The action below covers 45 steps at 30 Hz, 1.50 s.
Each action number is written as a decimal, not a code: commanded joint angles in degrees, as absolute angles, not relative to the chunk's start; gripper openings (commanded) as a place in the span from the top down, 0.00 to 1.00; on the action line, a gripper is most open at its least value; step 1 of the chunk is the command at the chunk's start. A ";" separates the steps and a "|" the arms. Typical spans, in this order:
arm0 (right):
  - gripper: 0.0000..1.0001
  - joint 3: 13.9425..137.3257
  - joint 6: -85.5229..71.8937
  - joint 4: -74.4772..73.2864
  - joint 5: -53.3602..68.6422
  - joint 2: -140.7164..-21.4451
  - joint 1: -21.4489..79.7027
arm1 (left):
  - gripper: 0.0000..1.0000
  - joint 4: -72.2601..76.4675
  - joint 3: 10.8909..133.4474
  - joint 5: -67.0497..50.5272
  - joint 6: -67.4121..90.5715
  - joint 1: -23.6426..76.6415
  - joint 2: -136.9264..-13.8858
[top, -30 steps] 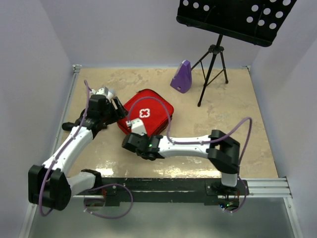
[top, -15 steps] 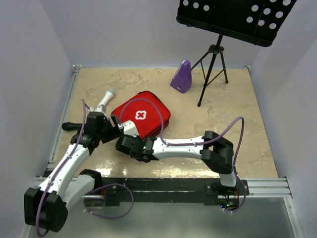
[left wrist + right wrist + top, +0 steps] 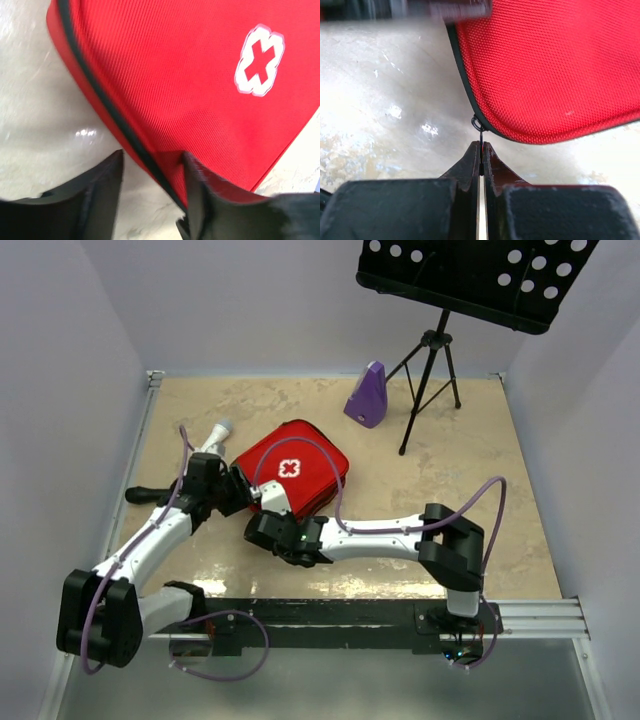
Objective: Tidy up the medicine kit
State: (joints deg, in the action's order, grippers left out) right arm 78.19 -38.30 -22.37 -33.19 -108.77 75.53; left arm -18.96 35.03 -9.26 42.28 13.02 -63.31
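The medicine kit (image 3: 298,468) lies closed on the tabletop (image 3: 450,480), left of centre, its white cross (image 3: 260,60) facing up, with both arms at its near-left corner. The right gripper (image 3: 481,150) has its fingers pressed together on the thin black zip pull (image 3: 480,132), which hangs from the dark zip line (image 3: 112,112) at the case's rounded edge. The left gripper (image 3: 150,167) stands with fingers spread astride that same edge, the red rim between them and one finger just touching the fabric; it has not clamped. The step in hand looks like opening the zip. To do it well, the left fingers should close firmly on the rim first, so that the soft case cannot slide or lift when the pull is drawn. The right arm should then travel along the zip line, following its curve round the corner rather than tugging straight outward, since the pull is small and could slip from so narrow a pinch. The left grip is best kept behind the slider, out of its path. The purple metronome (image 3: 366,395) and the music stand (image 3: 432,350) are well apart and should not interfere.
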 commanded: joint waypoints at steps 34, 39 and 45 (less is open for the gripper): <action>1.00 51.14 -48.78 -25.57 -30.14 -83.75 72.23 | 0.70 -13.69 56.93 -3.60 34.10 8.09 -93.16; 1.00 58.43 -46.06 -26.02 -32.61 -91.83 74.79 | 0.36 -16.69 56.70 -1.50 34.54 8.09 -85.71; 1.00 72.93 -40.44 -25.75 -33.31 -104.39 74.80 | 0.31 -20.56 48.53 -5.35 35.68 8.17 -72.19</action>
